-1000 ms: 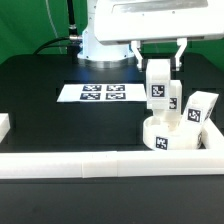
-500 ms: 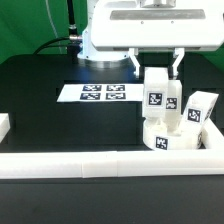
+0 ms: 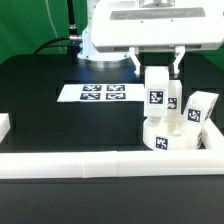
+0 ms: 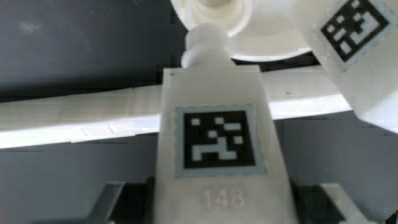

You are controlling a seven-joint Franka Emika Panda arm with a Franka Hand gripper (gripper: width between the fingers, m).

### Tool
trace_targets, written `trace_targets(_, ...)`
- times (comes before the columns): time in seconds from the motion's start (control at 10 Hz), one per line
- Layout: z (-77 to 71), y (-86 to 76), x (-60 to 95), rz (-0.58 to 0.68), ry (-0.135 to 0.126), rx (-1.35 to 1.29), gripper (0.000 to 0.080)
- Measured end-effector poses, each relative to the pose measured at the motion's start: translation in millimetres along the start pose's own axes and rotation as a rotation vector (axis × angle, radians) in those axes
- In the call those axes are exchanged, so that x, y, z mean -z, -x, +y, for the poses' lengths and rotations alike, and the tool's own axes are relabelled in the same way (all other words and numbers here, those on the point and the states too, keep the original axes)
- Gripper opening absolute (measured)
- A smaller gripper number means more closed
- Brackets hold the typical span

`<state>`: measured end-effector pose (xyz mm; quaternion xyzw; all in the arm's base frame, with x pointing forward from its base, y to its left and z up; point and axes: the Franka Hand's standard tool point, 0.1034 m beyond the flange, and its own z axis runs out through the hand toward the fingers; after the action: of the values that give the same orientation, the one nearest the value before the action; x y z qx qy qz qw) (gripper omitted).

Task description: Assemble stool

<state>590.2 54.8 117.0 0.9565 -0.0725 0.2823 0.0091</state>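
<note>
The tool (image 3: pixel 157 69) is clamped on one stool leg (image 3: pixel 157 92), its fingers (image 3: pixel 135 64) pressing the leg's two sides near the top. Compared with a second ago, the tool has come down a little and shifted slightly toward the exterior view's left. The leg, which hung somewhat tilted, now stands closer to upright. Over the last half second it barely moves, so the descent seems to have slowed or stopped.

The leg hangs over the round seat (image 3: pixel 165 136). The seat lies on the black surface (image 3: pixel 40 110) near the corner at the exterior view's right and nearest that camera, just behind the long white rail (image 3: pixel 90 163) that runs along the near edge. In the wrist view the held leg (image 4: pixel 217 130) points its narrow end at the seat (image 4: pixel 249 35), close to a round socket, with the tool (image 4: pixel 222 200) gripping its other end. Whether the tip already touches the socket cannot be told.

A second leg (image 3: pixel 204 104) is already set in the seat, slanting toward the surface's right edge in the exterior view. The marker board (image 3: pixel 100 93) lies well apart, toward the far edge.

The change suggests the insertion is starting: the leg is lined up and lowered, and what probably remains is seating its end in the socket. Any leftover tilt could make it bind.
</note>
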Motion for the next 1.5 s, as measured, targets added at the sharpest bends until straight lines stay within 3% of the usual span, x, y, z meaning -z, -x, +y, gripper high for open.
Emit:
trace_targets(0.4, -0.1, 1.1, -0.7, -0.004, 0.001, 0.008, 0.0337)
trace_targets(0.7, -9.5, 10.5, -0.1, 0.018, -0.003, -0.016, 0.0337)
trace_targets(1.5, -5.6, 19.2, -8.6, 0.017, 0.009, 0.018, 0.0337)
